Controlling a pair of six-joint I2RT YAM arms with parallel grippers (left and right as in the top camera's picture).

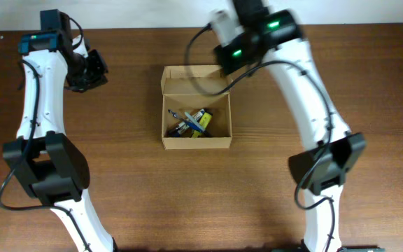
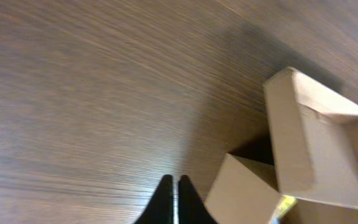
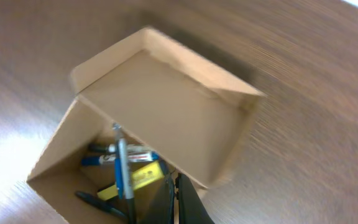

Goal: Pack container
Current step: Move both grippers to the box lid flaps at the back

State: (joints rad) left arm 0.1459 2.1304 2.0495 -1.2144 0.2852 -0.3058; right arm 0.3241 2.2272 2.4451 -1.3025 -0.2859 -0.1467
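Note:
The container is a tan cardboard box at the table's middle, open, with its lid flap raised at the far side. Inside lie several markers and pens, including a yellow one. In the right wrist view the lid leans over the box, and the yellow marker and a blue pen show below it. My right gripper is shut, its tips in the air well above the box. My left gripper is shut and empty over bare table, left of the box.
The brown wooden table extends all round the box. Its far edge runs just behind the two arms. The right arm arches over the table's right side, and the left arm stands along the left side.

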